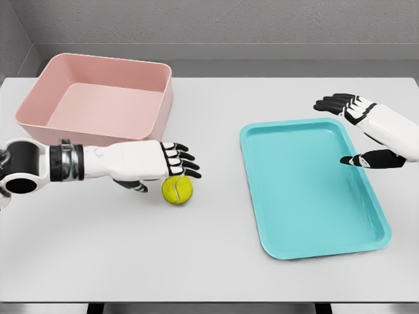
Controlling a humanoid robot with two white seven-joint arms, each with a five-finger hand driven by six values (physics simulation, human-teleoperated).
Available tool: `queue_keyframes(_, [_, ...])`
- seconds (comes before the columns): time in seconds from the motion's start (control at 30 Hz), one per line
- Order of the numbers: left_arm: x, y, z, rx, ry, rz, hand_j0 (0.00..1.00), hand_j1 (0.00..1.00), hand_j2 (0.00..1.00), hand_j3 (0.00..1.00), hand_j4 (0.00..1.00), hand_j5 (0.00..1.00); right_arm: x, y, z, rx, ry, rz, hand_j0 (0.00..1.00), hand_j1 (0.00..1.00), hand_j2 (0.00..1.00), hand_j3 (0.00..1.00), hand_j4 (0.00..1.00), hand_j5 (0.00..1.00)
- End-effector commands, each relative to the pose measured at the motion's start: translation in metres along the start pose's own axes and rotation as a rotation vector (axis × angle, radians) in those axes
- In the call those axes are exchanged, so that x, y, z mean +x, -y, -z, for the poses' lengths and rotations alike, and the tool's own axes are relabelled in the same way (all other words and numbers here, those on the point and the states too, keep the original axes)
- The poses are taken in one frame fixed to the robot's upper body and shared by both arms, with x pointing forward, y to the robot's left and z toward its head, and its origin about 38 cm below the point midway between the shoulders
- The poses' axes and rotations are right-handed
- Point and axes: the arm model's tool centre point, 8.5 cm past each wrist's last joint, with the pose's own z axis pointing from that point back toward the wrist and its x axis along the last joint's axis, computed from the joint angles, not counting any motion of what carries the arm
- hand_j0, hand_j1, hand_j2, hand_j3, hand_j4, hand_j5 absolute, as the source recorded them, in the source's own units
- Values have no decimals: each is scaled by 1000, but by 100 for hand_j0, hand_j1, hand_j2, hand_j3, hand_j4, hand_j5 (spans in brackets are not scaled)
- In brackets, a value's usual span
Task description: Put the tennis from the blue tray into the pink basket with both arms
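Indoors | white table (216, 275) | grey wall (216, 23) | tennis ball (177, 190) on tabletop

White-shelled arms, black-jointed fingers on each robot hand (171, 162), seemingly ribbed grey wrist (65, 162)

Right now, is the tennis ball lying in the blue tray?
No, the tennis ball sits on the white table just below the left hand, outside the blue tray.

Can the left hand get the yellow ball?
Probably yes. The left hand is right beside the ball on the table, fingers open just above it, and nothing sits between them.
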Motion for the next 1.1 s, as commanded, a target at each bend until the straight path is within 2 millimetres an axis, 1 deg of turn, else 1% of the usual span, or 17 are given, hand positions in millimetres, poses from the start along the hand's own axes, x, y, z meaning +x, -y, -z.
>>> queue_keyframes(0.0, [4, 12, 14, -16, 26, -34, 100, 100, 100, 100, 100, 100, 0, 1, 0, -5, 1, 6, 100, 100, 100, 100, 100, 100])
queue_keyframes(0.13, [-1, 13, 23, -26, 31, -39, 100, 100, 100, 100, 100, 100, 0, 1, 0, -5, -1, 4, 100, 100, 100, 100, 100, 100])
queue_keyframes(0.33, [0, 11, 25, -18, 37, -47, 100, 100, 100, 100, 100, 100, 0, 1, 0, -6, 1, 7, 100, 100, 100, 100, 100, 100])
queue_keyframes(0.6, [-5, 17, 24, -30, 24, -65, 100, 100, 100, 100, 100, 100, 1, 1, 0, -6, 2, 6, 100, 100, 100, 100, 100, 100])
queue_keyframes(0.87, [-2, 24, 29, -45, 35, -75, 100, 100, 100, 100, 100, 100, 0, 1, 0, -8, 2, 6, 100, 100, 100, 100, 100, 100])
queue_keyframes(1.0, [-5, 26, 28, -49, 28, -78, 91, 91, 91, 91, 91, 91, 1, 1, 0, -6, 2, 6, 100, 100, 100, 100, 100, 100])
queue_keyframes(1.03, [-5, 27, 28, -52, 26, -80, 91, 91, 91, 91, 91, 91, 0, 2, 0, -7, 2, 5, 100, 100, 100, 100, 100, 100])
queue_keyframes(1.07, [-6, 28, 27, -53, 22, -82, 88, 88, 88, 88, 88, 88, 1, 1, 1, -7, 4, 6, 100, 100, 100, 100, 100, 100])
